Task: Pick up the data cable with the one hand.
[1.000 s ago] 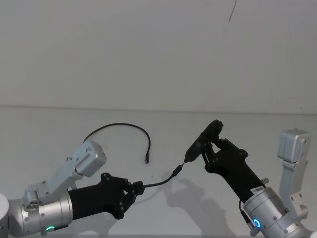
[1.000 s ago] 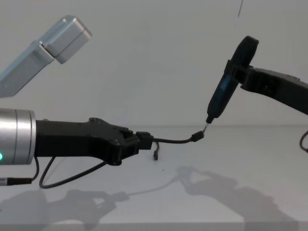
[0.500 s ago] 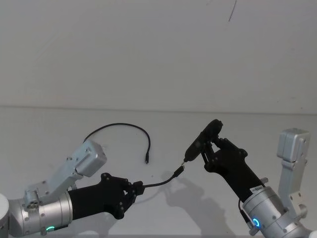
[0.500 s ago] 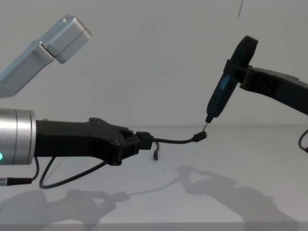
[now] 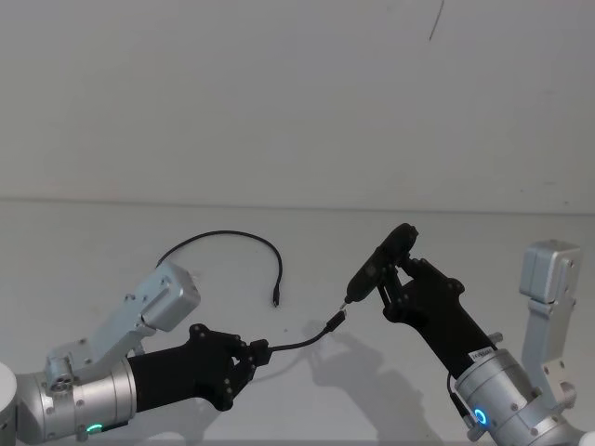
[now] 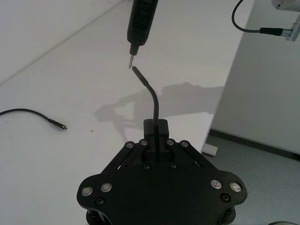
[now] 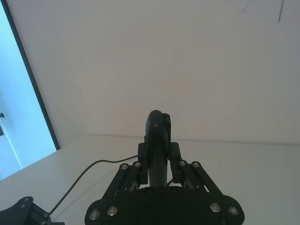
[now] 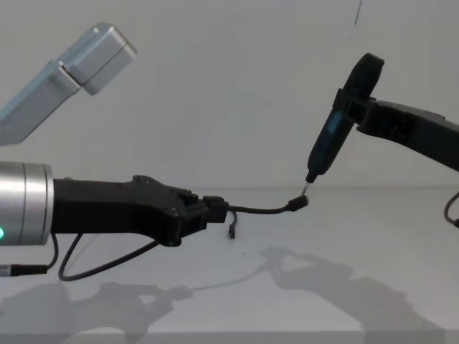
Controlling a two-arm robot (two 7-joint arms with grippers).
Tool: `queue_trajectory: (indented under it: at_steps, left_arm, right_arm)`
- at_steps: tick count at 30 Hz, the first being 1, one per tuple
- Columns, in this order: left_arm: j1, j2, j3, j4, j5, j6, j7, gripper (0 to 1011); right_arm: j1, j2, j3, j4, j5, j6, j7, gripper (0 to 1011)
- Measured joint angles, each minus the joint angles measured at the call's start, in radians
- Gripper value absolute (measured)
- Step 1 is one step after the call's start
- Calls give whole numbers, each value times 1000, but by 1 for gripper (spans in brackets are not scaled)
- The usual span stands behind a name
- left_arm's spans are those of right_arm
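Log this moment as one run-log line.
left gripper: shut on data cable, lifted above table | right gripper: shut on pen-shaped tool, metal tip just above cable's free plug

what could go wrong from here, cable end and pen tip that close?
1. The left gripper holds the data cable back from its plug, so the free end curves and may flex away from the pen-shaped tool.
2. The right gripper could push the tool's tip past the plug; they are nearly touching.
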Motion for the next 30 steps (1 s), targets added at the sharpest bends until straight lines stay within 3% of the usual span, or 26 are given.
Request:
queue_trajectory:
  at_steps: [30]
  left_arm:
    - [0,0,0,0,0,0,0,41]
  right_arm:
    - [0,0,0,0,0,0,0,269]
